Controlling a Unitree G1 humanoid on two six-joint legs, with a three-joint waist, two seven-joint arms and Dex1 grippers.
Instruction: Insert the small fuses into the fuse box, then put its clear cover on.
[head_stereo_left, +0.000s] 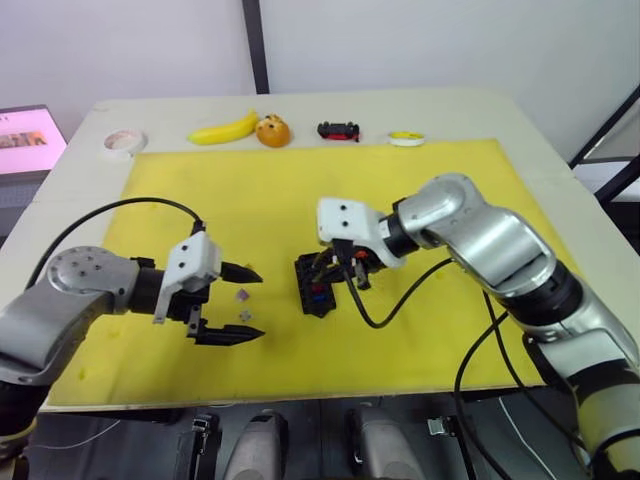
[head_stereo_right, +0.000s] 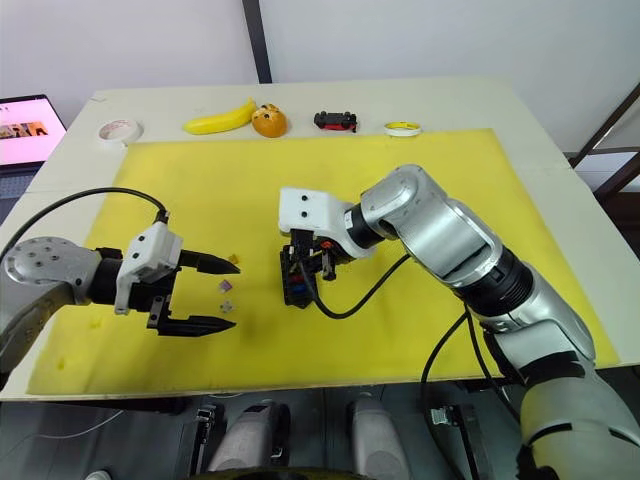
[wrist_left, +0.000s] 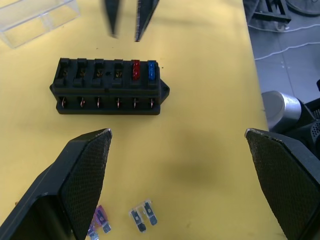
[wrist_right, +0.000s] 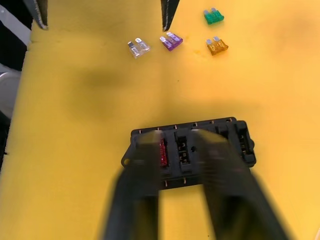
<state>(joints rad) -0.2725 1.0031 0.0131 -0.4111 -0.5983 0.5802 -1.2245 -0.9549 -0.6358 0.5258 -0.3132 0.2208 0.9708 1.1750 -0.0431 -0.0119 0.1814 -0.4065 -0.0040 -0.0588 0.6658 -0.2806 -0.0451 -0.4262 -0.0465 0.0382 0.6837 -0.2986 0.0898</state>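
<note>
Two blade fuses, red and blue, sit in the ribbed black fuse box (wrist_left: 107, 85).

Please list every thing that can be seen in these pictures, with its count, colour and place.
fuse box: one, black, on the yellow mat, red and blue fuses already in two end slots
loose fuses: four; clear, purple, green, amber, on the mat beside the box
clear cover: one, transparent, on the mat beyond the box
mat: one, yellow, on the table
banana: one, yellow, far table edge
orange object: one, beside the banana
toy car: one, black and red, far edge
tape rolls: two; white, yellow
screen: one, off the table's left
left end effector: open, near the loose fuses
right end effector: over the box
</note>
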